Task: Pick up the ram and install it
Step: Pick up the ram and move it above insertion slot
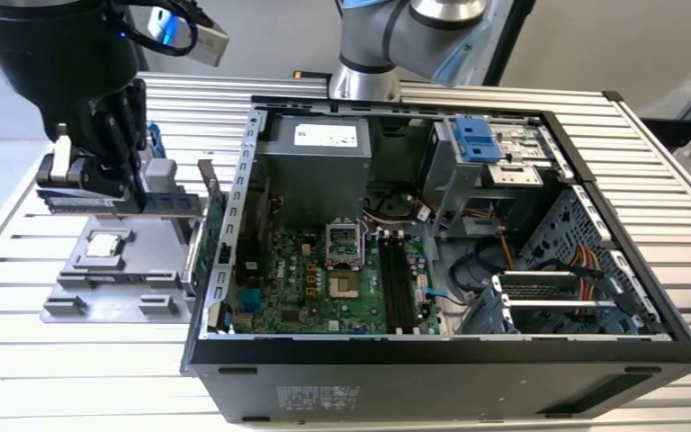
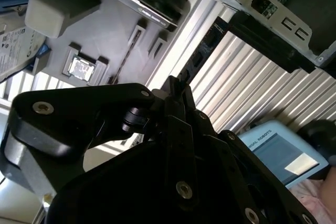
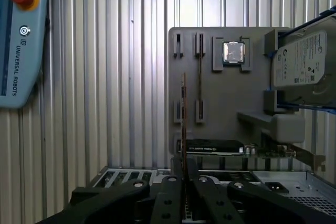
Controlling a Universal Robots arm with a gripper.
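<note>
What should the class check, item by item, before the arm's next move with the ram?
1. Grip on the ram: ok, the fingers pinch it near its middle in the first wrist view.
2. Ram clear of the grey tray: cannot tell.
3. CPU seated in the tray, apart from the ram: ok.
4. Computer case open on top: ok.
5. Long black memory slots on the motherboard look empty: ok.

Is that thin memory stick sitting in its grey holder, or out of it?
Out, it seems: in the first wrist view the ram sits edge-on in the gripper, offset from the grey holder's slots.
</note>
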